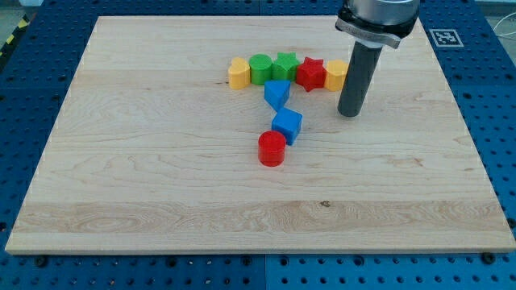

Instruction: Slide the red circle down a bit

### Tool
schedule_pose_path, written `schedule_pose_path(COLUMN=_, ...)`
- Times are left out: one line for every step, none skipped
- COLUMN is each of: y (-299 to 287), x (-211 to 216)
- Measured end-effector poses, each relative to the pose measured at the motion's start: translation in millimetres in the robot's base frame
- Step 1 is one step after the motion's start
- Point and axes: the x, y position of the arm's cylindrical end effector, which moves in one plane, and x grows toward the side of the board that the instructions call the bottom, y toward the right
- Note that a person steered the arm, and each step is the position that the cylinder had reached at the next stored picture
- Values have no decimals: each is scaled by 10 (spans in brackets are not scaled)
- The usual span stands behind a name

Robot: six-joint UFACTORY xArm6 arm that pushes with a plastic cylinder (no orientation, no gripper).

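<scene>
The red circle (pixel 272 149) is a short red cylinder near the board's middle. It touches the lower left of a blue cube (pixel 288 125). Another blue block (pixel 276 94) sits just above that cube. My tip (pixel 349 113) rests on the board to the upper right of the red circle, well apart from it. The tip stands just below a yellow block (pixel 335 75), which the rod partly hides.
A row of blocks lies across the upper middle: a yellow heart-like block (pixel 238 72), a green cylinder (pixel 260 69), a green star (pixel 285 66), a red star (pixel 310 74), then the yellow block. The wooden board (pixel 145 185) sits on a blue perforated table.
</scene>
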Motion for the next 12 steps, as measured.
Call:
schedule_pose_path(y=-1, x=112)
schedule_pose_path(y=-27, x=238)
schedule_pose_path(y=-122, x=276)
schedule_pose_path(y=-185, x=500)
schedule_pose_path(y=-186, x=922)
schedule_pose_path(y=-243, x=1191)
schedule_pose_path(y=-390, x=1278)
schedule_pose_path(y=-581, x=1304)
schedule_pose_path(y=-793, x=1312)
schedule_pose_path(y=-1005, x=1340)
schedule_pose_path(y=-1204, x=1366)
schedule_pose_path(y=-1417, x=1366)
